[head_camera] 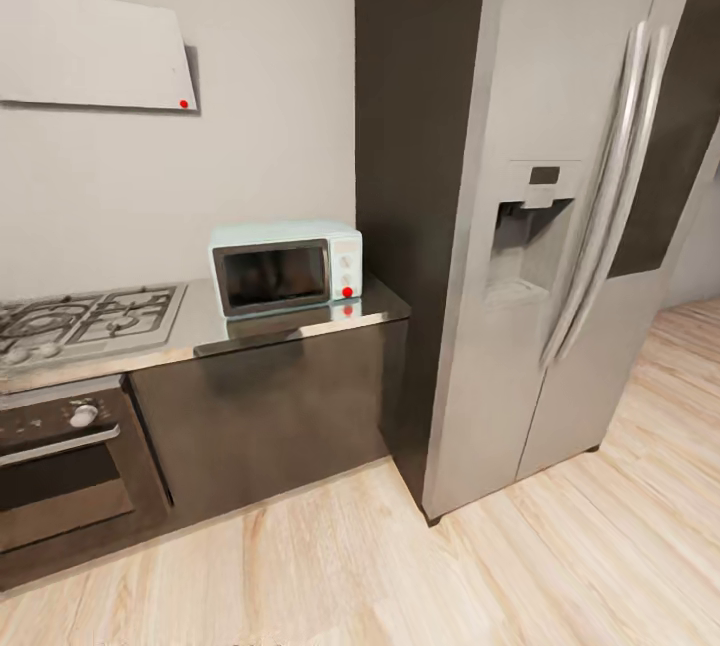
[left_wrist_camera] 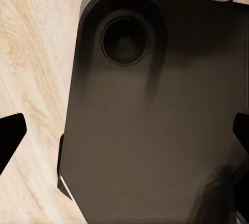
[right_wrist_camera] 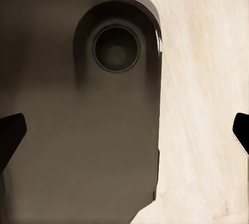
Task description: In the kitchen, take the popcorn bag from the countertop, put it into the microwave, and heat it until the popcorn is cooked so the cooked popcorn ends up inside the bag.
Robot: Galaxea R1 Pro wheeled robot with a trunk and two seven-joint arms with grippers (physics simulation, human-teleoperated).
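Note:
The pale mint-blue microwave [head_camera: 286, 266] stands on the reflective grey countertop [head_camera: 300, 324], its dark glass door closed, its white knob panel on the right with a red dot. The popcorn bag and popcorn are out of view. In the left wrist view, my left gripper [left_wrist_camera: 124, 141] hangs open over my dark base [left_wrist_camera: 155, 120], with black fingertips [left_wrist_camera: 11, 133] at both edges of the picture. In the right wrist view, my right gripper [right_wrist_camera: 124, 141] is likewise open above the base [right_wrist_camera: 78, 120], nothing between its fingers.
A tall grey fridge [head_camera: 560, 226] with a dispenser stands right of the counter. A gas hob [head_camera: 85, 319] and dark oven [head_camera: 65, 466] lie to the left, a white hood [head_camera: 95, 51] above. Light wood floor [head_camera: 400, 566] spreads in front.

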